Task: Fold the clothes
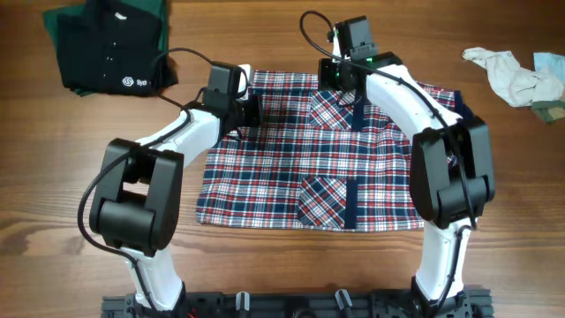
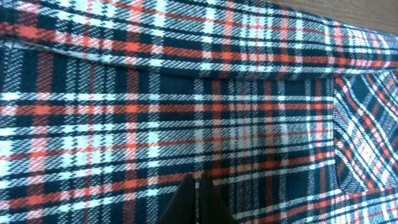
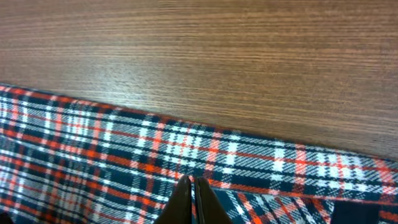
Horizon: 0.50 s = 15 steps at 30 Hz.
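The clothes, a red, white and navy plaid shirt (image 1: pixel 282 168), lie spread flat mid-table with a patch pocket (image 1: pixel 323 200) near the front. My left gripper (image 1: pixel 253 111) sits low over the shirt's back left part. In the left wrist view its fingertips (image 2: pixel 199 182) are pressed together over the plaid shirt (image 2: pixel 186 93), holding nothing. My right gripper (image 1: pixel 342 85) is at the shirt's back edge. In the right wrist view it (image 3: pixel 192 182) is shut and empty over the shirt (image 3: pixel 124 143) just inside the hem.
A black garment (image 1: pixel 104 55) with a small white logo lies at the back left on something green. A crumpled off-white and pale green cloth (image 1: pixel 519 78) lies at the back right. Bare wood table (image 3: pixel 217 56) lies beyond the shirt's hem.
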Motion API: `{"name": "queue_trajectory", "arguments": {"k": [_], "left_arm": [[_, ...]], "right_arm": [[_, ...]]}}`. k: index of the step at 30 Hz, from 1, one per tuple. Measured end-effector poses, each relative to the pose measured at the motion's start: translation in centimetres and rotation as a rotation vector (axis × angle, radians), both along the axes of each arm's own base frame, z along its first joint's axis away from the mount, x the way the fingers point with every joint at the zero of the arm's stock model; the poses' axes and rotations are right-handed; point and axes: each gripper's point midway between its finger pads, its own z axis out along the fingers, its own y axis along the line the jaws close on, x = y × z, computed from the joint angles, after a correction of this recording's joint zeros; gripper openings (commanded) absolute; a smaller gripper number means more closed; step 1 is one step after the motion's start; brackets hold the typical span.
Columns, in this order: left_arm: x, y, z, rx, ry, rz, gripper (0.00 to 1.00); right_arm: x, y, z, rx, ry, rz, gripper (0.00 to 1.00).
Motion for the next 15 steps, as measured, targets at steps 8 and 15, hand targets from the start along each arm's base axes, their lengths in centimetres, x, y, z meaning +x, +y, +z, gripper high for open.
{"name": "queue_trajectory", "arguments": {"k": [8, 15], "left_arm": [[0.0, 0.0, 0.0, 0.001, 0.000, -0.001, 0.10], [0.0, 0.0, 0.0, 0.001, 0.000, -0.001, 0.12]], "right_arm": [[-0.6, -0.4, -3.7, -0.033, 0.080, -0.006, 0.04], [-2.5, -0.9, -4.3, -0.058, 0.169, -0.009, 0.04]]}}
